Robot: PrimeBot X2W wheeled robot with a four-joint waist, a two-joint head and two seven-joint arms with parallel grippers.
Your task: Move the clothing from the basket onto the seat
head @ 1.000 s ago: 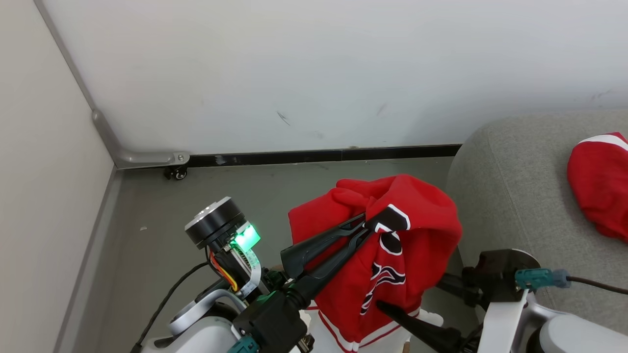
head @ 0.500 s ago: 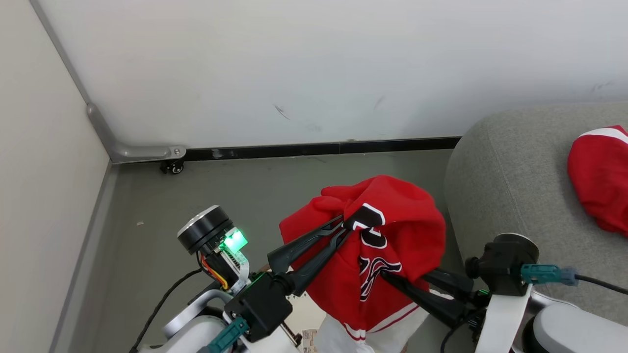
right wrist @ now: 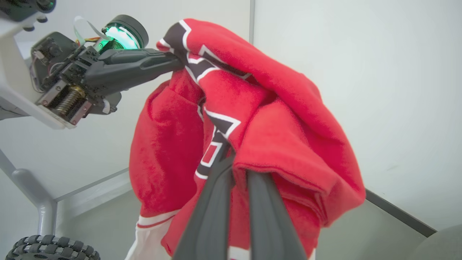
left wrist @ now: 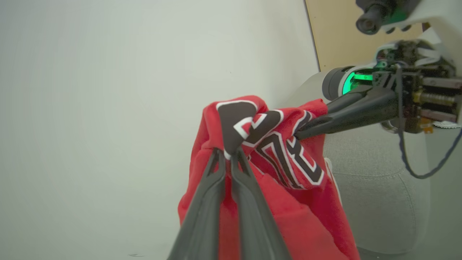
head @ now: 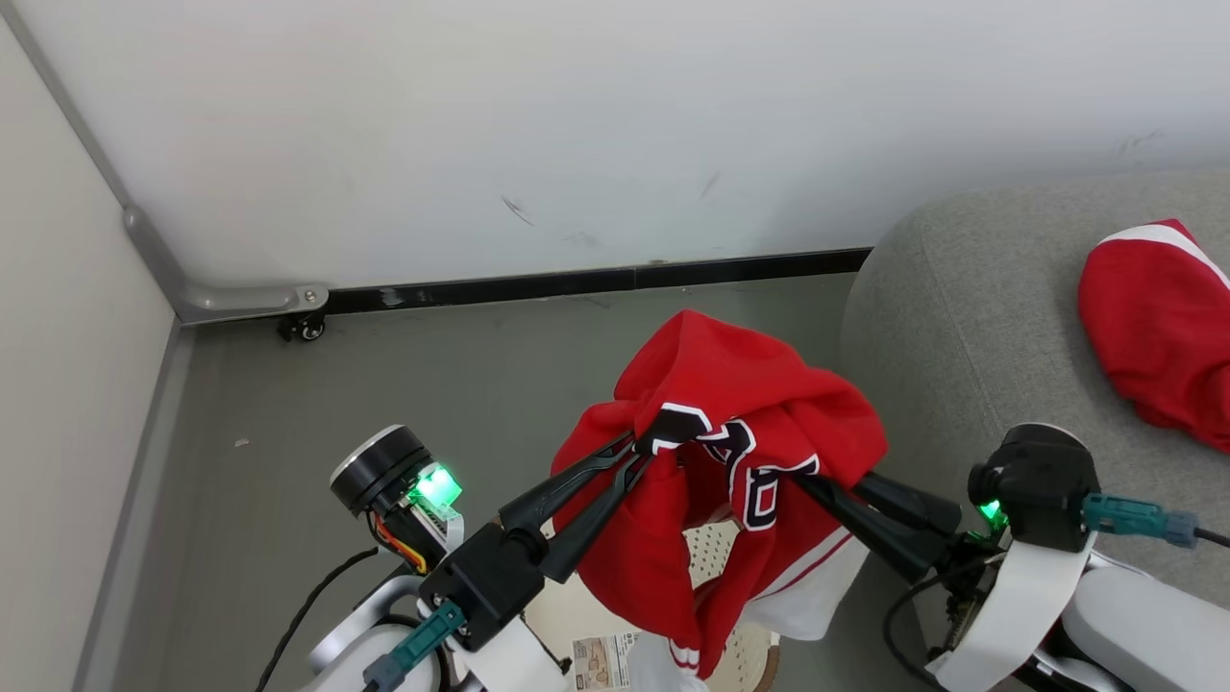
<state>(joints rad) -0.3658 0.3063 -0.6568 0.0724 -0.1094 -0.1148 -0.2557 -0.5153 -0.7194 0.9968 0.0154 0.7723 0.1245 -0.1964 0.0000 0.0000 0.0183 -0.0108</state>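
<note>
Bright, even, soft-shadowed light; wide-angle wrist distortion.

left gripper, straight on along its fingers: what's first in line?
The red garment that the left gripper is shut on; behind it probably the white wall, though depth is unclear.

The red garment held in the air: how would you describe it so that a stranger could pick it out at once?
Left of the grey sofa, above the white basket, a red garment hangs between the left end effector and the right end effector, both shut on it. Unlike the other red garment, lying on the sofa, it shows black-and-white letters.
</note>
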